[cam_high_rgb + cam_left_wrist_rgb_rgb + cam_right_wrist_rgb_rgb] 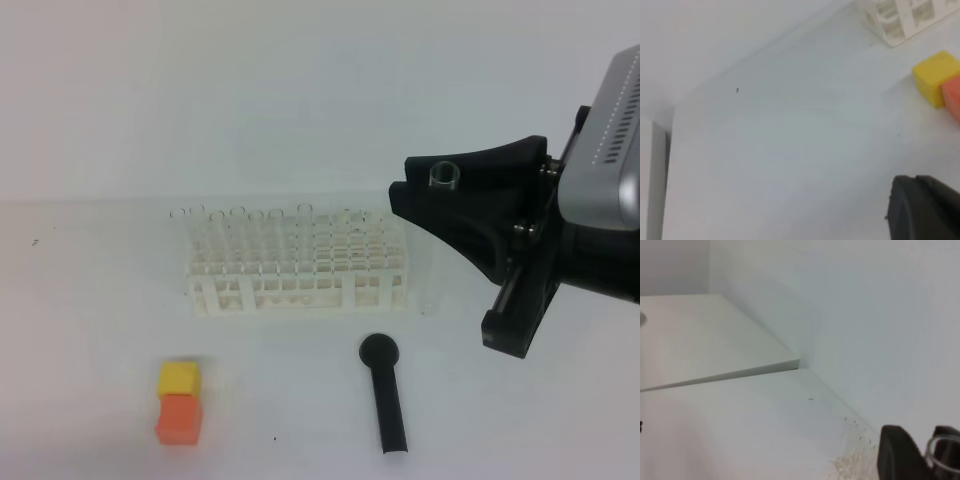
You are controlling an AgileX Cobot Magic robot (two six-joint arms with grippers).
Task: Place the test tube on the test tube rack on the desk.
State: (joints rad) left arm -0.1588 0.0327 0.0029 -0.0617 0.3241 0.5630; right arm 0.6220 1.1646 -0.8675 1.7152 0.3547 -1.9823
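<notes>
**Right gripper carrying the test tube toward the rack**

We see the right gripper (pixel 447 185) raised to the right of the test tube rack (pixel 298 268), its black fingers pinching the test tube (pixel 443 176); the tube's open rim shows between them in the high view and again at the lower right of the right wrist view. The tube's lower length is hard to make out against the white desk (pixel 100 300). The left gripper (pixel 925 210) is held back out of the high view, away from the yellow block (pixel 935 77), pressed together and empty. To seat the tube well, we judge that we should keep it upright, bring it over a free hole, avoiding the clear tubes already standing along the back row, lower straight down, and part the fingers only once the tube is guided by the lattice. The black stick (pixel 385 395) lies in front, clear of the path.
</notes>
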